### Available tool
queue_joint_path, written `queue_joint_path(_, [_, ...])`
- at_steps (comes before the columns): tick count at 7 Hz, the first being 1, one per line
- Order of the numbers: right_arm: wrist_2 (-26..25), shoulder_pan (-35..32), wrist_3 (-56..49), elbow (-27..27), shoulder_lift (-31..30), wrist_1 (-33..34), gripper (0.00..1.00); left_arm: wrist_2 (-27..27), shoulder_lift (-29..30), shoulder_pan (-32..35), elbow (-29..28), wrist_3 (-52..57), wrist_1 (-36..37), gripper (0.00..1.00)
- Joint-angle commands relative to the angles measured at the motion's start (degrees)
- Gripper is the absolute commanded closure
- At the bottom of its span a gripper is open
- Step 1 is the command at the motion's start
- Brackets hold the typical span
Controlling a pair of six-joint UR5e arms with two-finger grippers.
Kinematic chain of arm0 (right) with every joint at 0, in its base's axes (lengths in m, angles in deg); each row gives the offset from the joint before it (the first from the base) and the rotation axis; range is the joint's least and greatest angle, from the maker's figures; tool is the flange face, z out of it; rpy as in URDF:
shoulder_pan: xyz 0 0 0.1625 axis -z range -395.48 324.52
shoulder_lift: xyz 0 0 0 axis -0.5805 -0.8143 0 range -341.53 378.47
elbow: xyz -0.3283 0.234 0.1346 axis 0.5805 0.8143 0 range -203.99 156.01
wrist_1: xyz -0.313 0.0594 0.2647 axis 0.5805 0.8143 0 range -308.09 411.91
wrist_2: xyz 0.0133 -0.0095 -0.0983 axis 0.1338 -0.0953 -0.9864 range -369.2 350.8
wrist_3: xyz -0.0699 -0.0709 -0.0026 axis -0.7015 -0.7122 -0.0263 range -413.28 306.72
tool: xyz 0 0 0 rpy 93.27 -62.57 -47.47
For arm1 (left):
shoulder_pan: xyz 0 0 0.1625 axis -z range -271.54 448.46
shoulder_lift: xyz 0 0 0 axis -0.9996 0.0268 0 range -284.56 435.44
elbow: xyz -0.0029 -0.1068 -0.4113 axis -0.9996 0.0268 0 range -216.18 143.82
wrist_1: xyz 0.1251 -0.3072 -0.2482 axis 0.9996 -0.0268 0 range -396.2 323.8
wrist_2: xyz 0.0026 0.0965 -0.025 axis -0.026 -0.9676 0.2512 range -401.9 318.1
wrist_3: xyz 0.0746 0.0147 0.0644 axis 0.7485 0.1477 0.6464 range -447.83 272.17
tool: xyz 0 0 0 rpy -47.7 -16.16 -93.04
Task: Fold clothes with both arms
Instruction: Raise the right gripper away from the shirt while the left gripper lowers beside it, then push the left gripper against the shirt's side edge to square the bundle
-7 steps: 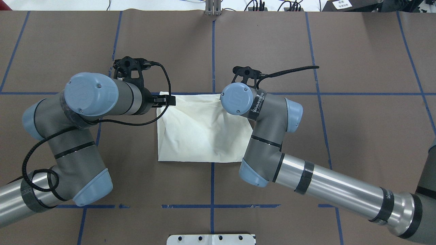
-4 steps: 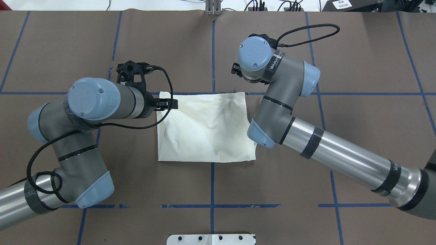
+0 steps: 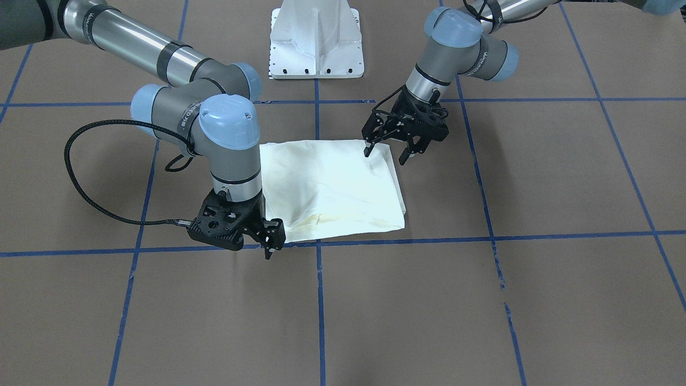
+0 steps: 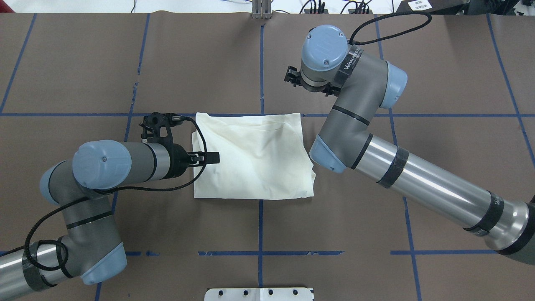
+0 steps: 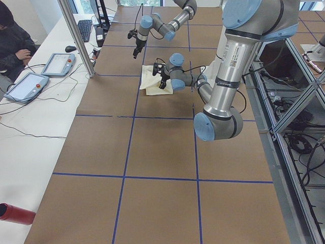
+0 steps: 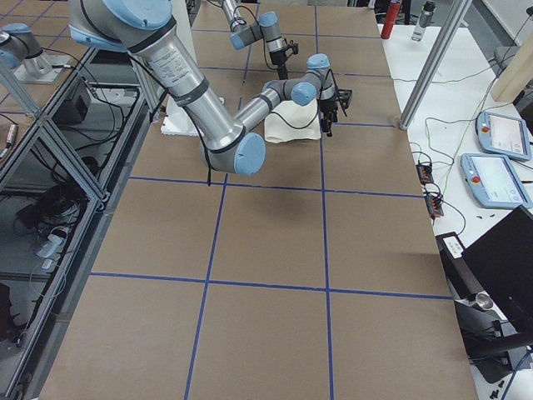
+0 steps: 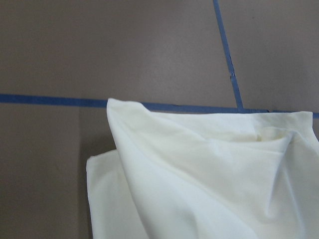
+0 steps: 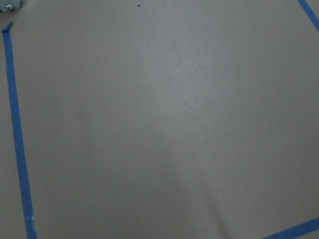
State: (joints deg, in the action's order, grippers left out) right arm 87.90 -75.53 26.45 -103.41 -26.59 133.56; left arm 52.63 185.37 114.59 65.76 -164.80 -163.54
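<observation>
The cream, plain-sided long-sleeved T-shirt [image 4: 255,159] lies folded into a rough rectangle near the middle of the brown paper-covered tabletop [image 4: 376,234]. Its far edge runs along a blue tape line [image 4: 355,115]. My left pincer [image 3: 385,156] hangs over the shirt's left edge with its fingers spread wide, gripping nothing. My right pincer [image 3: 272,244] is raised off the cloth, past its far right corner, over bare tabletop. Its fingers are spread wide and hold nothing.

The folded T-shirt [image 4: 250,159] is plain cream. The table [image 4: 355,267] is brown, gridded with blue tape [image 4: 260,234]. The left arm [image 4: 138,163] and right arm [image 4: 422,182] are silver-grey with light-blue joint caps [image 4: 324,44].
</observation>
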Motion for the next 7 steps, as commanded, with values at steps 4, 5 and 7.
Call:
queue_joint_path(4, [-0.2,0.1,0.0,-0.7,-0.7,0.0,0.0,0.0,-0.6,-1.7,0.0,-1.8,-0.6,1.0])
queue_joint_path(5, [-0.3,0.1,0.2,-0.7,-0.8,0.0,0.0,0.0,-2.9,-1.8,0.4,-1.9,-1.8,1.0])
queue_joint_path(7, [-0.5,0.1,0.6,-0.9,-1.3,-0.1,0.0,0.0,-6.5,-2.0,0.2,-2.0,-8.2,1.0])
